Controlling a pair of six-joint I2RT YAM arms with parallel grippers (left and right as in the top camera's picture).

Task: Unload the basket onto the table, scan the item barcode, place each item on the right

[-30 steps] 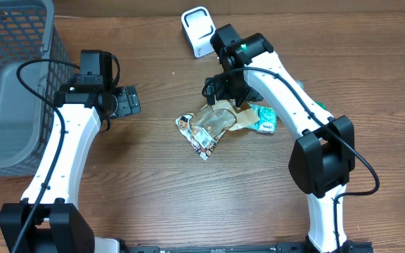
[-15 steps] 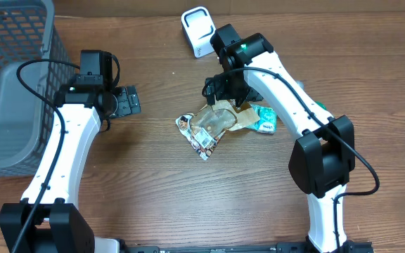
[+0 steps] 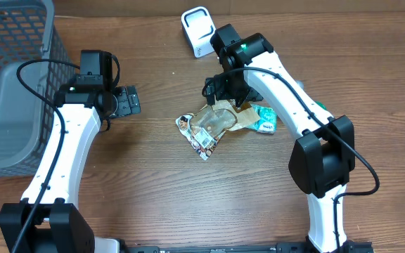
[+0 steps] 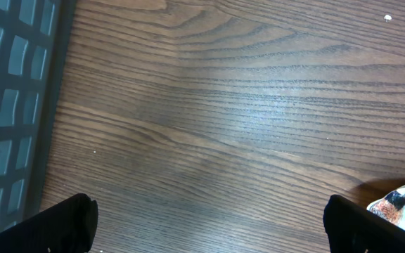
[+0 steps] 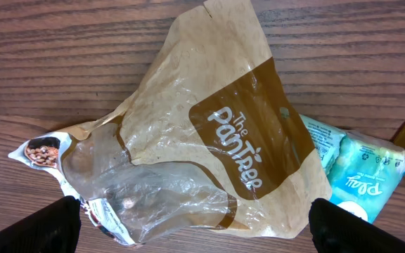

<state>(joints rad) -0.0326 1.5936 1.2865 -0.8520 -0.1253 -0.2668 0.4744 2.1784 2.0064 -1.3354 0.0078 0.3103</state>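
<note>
Quick rundown of the setup. The Pantree bag (image 3: pixel 216 121) is lying flat around the middle of the wooden worktop (image 3: pixel 153 197), brown paper with a crinkly clear window, logo side up. In the right wrist view there's a small printed label low on the clear part, but it's too blurry for me to tell whether it's a barcode. A teal packet (image 3: pixel 264 118) sits right against the bag's right side, partly tucked under it.

The right claw (image 3: pixel 223 90) hangs just above the top edge of the bag with its jaws spread wide and nothing in them. In its own camera the two dark fingertips (image 5: pixel 41 228) sit way out at the bottom corners, with the bag between them.

The left claw (image 3: pixel 126 100) is well off to the left over bare wood, also fully released and empty. A grey mesh basket (image 3: pixel 13 84) sits at the far left edge, and a white device (image 3: pixel 197 28) stands at the back, apart from the bag.
</note>
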